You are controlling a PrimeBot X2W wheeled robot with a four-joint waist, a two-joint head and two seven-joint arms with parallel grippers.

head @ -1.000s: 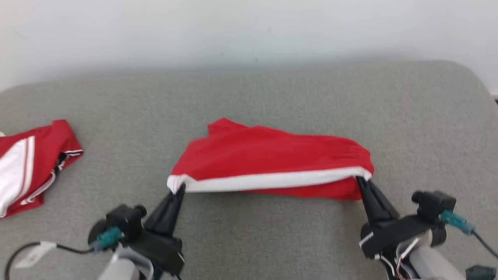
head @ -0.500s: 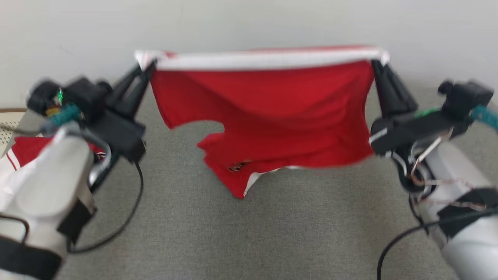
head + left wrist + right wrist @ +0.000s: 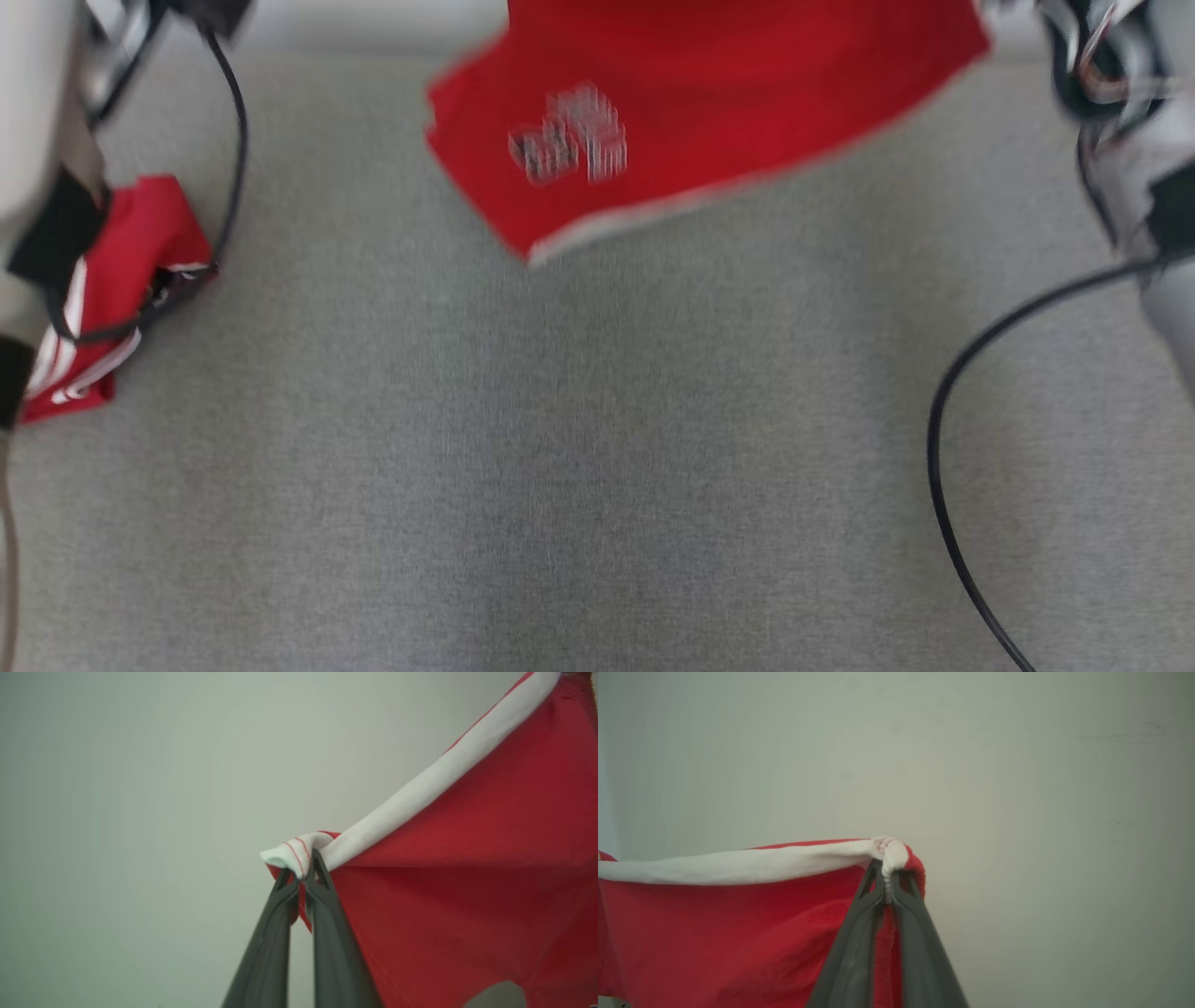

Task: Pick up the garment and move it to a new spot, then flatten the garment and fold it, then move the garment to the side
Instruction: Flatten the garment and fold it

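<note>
Lifting off the gray bench (image 3: 597, 485), where it lay a second ago, the red garment (image 3: 747, 103) now hangs high between our arms. We judge the pick-up done and the carry next. Our left tool (image 3: 301, 870) and right tool (image 3: 888, 877) each stay clenched on a corner of its white band (image 3: 420, 784).

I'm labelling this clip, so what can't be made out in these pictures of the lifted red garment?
Head view: the top of the red garment is cut off by the upper edge; its pale print is motion-blurred, unreadable.
Head view: the second garment is partly hidden by the left forearm and a cable.
Wrist views: below the left gripper and right gripper, the garment's lower part runs off frame.
</note>
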